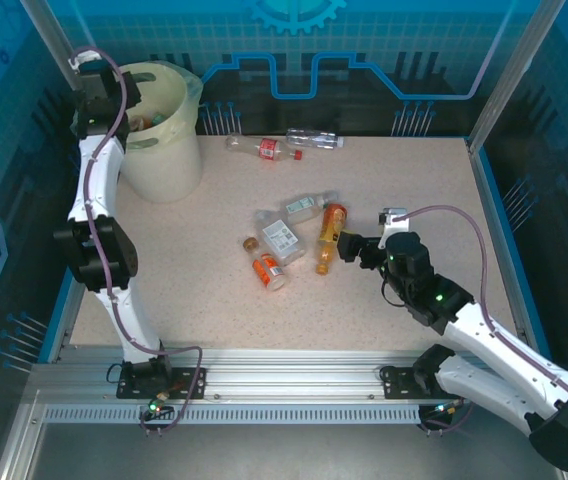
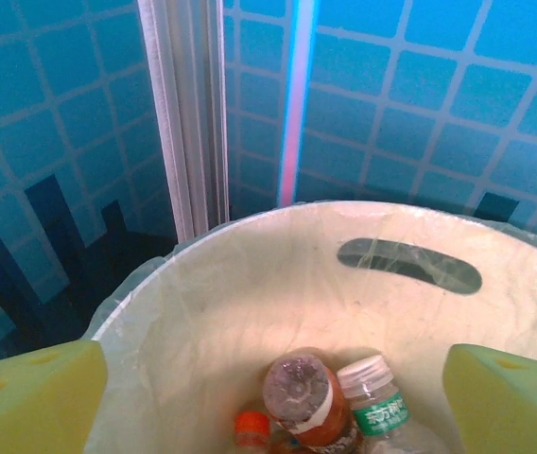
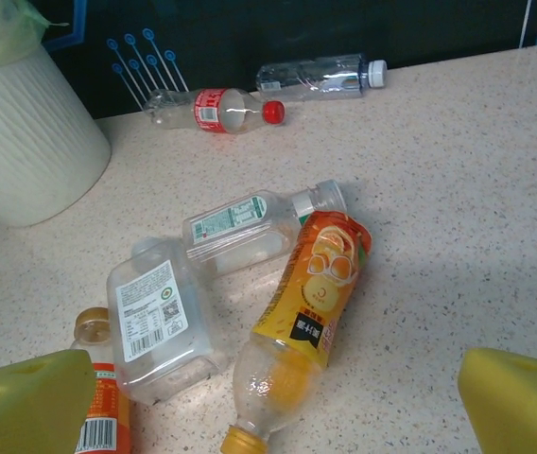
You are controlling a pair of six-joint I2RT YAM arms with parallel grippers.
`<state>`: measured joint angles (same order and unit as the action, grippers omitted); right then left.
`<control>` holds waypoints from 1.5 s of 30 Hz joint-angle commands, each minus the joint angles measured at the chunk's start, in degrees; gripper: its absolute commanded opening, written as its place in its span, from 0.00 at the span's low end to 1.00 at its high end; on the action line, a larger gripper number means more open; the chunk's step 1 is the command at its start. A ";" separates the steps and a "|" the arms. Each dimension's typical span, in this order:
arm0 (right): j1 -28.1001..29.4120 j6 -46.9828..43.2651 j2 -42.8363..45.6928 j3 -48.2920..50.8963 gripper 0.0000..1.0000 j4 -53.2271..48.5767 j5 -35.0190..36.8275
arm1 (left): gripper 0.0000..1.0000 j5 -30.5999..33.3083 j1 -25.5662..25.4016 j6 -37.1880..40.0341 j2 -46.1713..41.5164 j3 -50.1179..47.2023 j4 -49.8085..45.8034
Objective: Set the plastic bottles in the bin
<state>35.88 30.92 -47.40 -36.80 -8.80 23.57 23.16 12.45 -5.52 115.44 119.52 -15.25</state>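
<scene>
The cream bin [image 1: 169, 150] stands at the back left. My left gripper [image 1: 104, 100] hangs open over its mouth, nothing between its yellow pads [image 2: 32, 397]. Inside the bin [image 2: 202, 312] lie an orange-brown bottle [image 2: 306, 397] and a green-labelled one [image 2: 379, 402]. Mid-table lie an orange juice bottle [image 3: 311, 293], a square clear bottle [image 3: 160, 317], a green-labelled bottle [image 3: 250, 222] and an orange-labelled bottle [image 3: 103, 421]. My right gripper [image 1: 349, 247] is open just right of the juice bottle [image 1: 330, 235], its pads [image 3: 514, 397] well above the table, not touching.
Two more bottles lie by the back edge: a red-labelled one [image 1: 264, 148] and a clear one with a white cap [image 1: 314, 139]. Blue walls and metal posts [image 2: 188, 113] close in the table. Bare tabletop [image 1: 414, 180] stretches to the right.
</scene>
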 commanded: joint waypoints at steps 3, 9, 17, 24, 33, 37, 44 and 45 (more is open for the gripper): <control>-2.34 4.65 -3.20 0.27 1.00 -0.64 -0.19 | 0.99 -0.31 -2.36 -7.31 -6.65 3.56 -5.57; -3.02 9.17 -9.49 -2.38 1.00 -2.53 -1.76 | 0.99 -7.44 -5.68 -14.52 -15.24 -3.06 -6.61; -3.11 17.73 -20.02 -5.00 1.00 -1.96 -6.23 | 0.99 -18.09 -12.28 -25.53 -29.30 -23.78 -1.39; -3.14 19.66 -30.41 -10.84 1.00 -3.62 -9.43 | 0.99 -26.74 -15.12 -34.59 -36.36 -40.71 6.76; -3.29 17.37 -45.31 -21.48 0.95 -8.47 -12.23 | 0.99 -27.95 -15.35 -33.01 -39.76 -46.75 5.28; -3.35 18.90 -49.09 -23.84 0.91 -10.82 -8.75 | 0.99 -27.60 -15.35 -32.01 -39.61 -45.97 4.02; -3.07 15.48 -52.99 -24.91 0.82 -14.26 -7.69 | 0.99 -27.69 -15.35 -31.78 -38.31 -45.92 3.69; -3.05 14.87 -53.54 -25.01 0.81 -14.39 -8.11 | 0.99 -27.81 -15.35 -31.84 -38.00 -45.80 3.64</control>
<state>33.30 47.83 -99.04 -59.90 -19.77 14.76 -3.53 -2.55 -37.58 76.88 73.21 -11.70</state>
